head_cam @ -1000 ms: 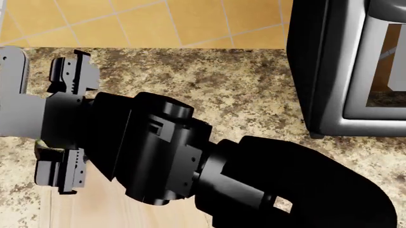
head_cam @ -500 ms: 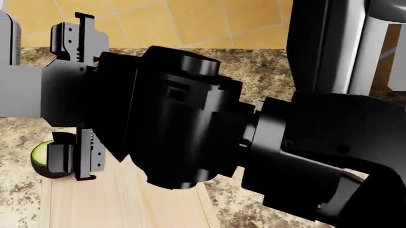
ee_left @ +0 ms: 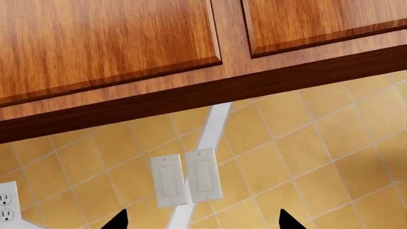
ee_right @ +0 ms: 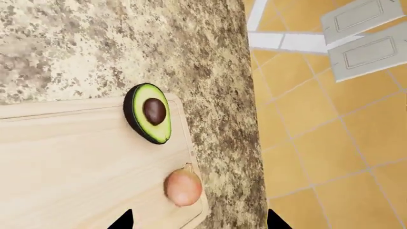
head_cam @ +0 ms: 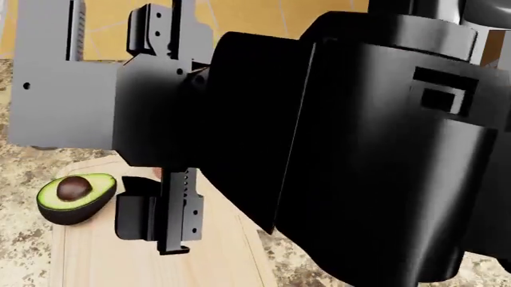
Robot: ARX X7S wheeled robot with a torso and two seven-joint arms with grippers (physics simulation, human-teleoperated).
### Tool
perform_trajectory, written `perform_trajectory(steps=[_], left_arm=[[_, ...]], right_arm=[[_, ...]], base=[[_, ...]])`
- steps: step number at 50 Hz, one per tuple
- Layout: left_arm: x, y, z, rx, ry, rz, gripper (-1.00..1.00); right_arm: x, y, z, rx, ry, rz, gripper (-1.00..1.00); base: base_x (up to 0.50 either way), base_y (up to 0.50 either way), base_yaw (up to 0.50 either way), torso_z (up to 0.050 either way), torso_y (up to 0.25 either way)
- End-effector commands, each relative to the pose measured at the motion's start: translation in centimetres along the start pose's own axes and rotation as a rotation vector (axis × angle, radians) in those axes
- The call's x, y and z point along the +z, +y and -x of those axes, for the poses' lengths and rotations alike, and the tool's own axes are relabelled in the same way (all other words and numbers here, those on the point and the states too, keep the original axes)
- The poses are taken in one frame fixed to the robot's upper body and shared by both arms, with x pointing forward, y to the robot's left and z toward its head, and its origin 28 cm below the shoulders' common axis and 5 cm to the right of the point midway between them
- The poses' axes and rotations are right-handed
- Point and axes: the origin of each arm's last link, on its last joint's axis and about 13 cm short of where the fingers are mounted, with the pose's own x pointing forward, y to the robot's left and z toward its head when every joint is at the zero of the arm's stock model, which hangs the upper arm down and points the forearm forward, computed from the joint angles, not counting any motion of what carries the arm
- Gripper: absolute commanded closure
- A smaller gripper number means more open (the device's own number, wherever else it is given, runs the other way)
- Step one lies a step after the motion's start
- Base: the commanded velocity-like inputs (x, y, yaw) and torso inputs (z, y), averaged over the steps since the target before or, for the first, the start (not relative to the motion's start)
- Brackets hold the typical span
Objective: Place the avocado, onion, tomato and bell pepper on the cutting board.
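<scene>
Your right claw is released and empty: in the head view its fingers stand well apart, one above and one below, raised over the cutting board. The left claw points at the tiled wall and switches; only two dark tips show there, apart with nothing between them, so treat it as released too.

The avocado lies flesh-up at the board's edge, its long axis running across the board corner. The onion rests beside it, near the rim. Both lie below the right claw, so the right arm is nearer.

Tomato and bell pepper are not in view. The arm itself hides most of the worktop; judge the next target only once it clears.
</scene>
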Motion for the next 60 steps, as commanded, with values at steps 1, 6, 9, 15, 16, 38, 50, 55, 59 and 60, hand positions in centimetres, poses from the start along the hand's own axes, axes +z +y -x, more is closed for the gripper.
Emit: perform_trajectory(steps=[1, 6, 9, 15, 16, 38, 50, 55, 59, 60], left_arm=[[-0.4, -0.5, -0.8, -0.011, -0.006, 0.012, -1.00], [0.2, -0.8, -1.1, -0.027, -0.025, 0.018, -1.00], [0.2, -0.8, -1.1, -0.032, -0.025, 0.013, -1.00], [0.0, -0.8, -1.1, -0.033, -0.018, 0.010, -1.00], [0.0, -0.7, -1.1, -0.033, -0.019, 0.011, -1.00], [0.6, -1.1, -1.1, -0.053, -0.027, 0.012, -1.00], [1.0, -1.3, -1.4, -0.076, -0.033, 0.032, -1.00], [1.1, -1.3, -1.4, -0.074, -0.036, 0.031, -1.00], [0.9, -1.3, -1.4, -0.073, -0.032, 0.030, -1.00], [0.9, -1.3, -1.4, -0.073, -0.032, 0.030, -1.00]], right_arm=[[-0.4, 0.9, 4.6, 0.010, -0.014, -0.156, -1.00], [-0.9, 1.9, 6.4, 0.021, -0.007, -0.243, -1.00], [-1.3, 2.4, 7.2, 0.002, 0.036, -0.209, -1.00], [-1.4, 3.0, 9.1, -0.017, 0.095, -0.331, -1.00], [-1.3, 3.2, 9.4, -0.014, 0.090, -0.347, -1.00], [0.0, 4.9, 16.8, -0.079, 0.306, -0.717, -1.00], [0.7, 5.6, 17.9, 0.071, 0.318, -0.693, -1.00], [0.7, 5.9, 17.6, 0.099, 0.320, -0.678, -1.00], [0.5, 6.3, 17.3, 0.130, 0.326, -0.675, -1.00], [0.4, 6.4, 17.1, 0.138, 0.329, -0.675, -1.00]], base=[[0.00, 0.00, 0.00, 0.000, 0.000], [0.00, 0.00, 0.00, 0.000, 0.000], [0.00, 0.00, 0.00, 0.000, 0.000], [0.00, 0.00, 0.00, 0.000, 0.000], [0.00, 0.00, 0.00, 0.000, 0.000], [0.00, 0.00, 0.00, 0.000, 0.000], [0.00, 0.00, 0.00, 0.000, 0.000], [0.00, 0.00, 0.00, 0.000, 0.000], [0.00, 0.00, 0.00, 0.000, 0.000], [0.00, 0.00, 0.00, 0.000, 0.000]])
